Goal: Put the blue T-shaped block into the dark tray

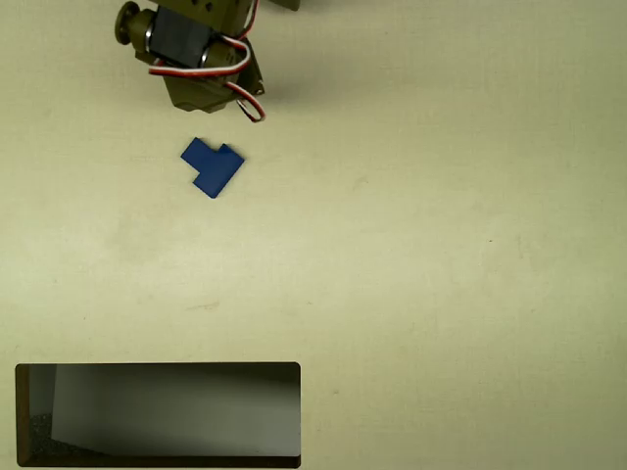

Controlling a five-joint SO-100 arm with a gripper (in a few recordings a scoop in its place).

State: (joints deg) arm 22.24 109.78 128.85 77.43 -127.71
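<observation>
- In the overhead view the blue T-shaped block (213,166) lies flat on the pale table (441,245), turned at a slant; it sits in the upper left part of the picture, apart from everything else.
- The arm (196,54) comes in from the top edge, just above the block; an olive body, a dark servo and red-and-white wires (240,83) show; the lowest part of the arm stops short of the block and does not touch it.
- The fingertips of the gripper cannot be picked out from this angle; whether the jaws stand open or closed cannot be told; nothing appears to be held, since the block rests alone on the table.
- The dark tray (157,411) lies at the bottom left, well apart from the block, its inside dark grey with a paler sheen and a thin brownish rim; it holds nothing visible.
- Judged from this, the grasp is not yet made; the whole carry to the tray remains.
- Risks from here: the block is thin and flat, so fingers coming down too high may close on air, or too low may scrape the table; its slant means jaws not turned to match could pinch a corner and spin it away; a nudge from the descending arm could slide it out of line; a weak pinch might drop it over the long run to the tray.
</observation>
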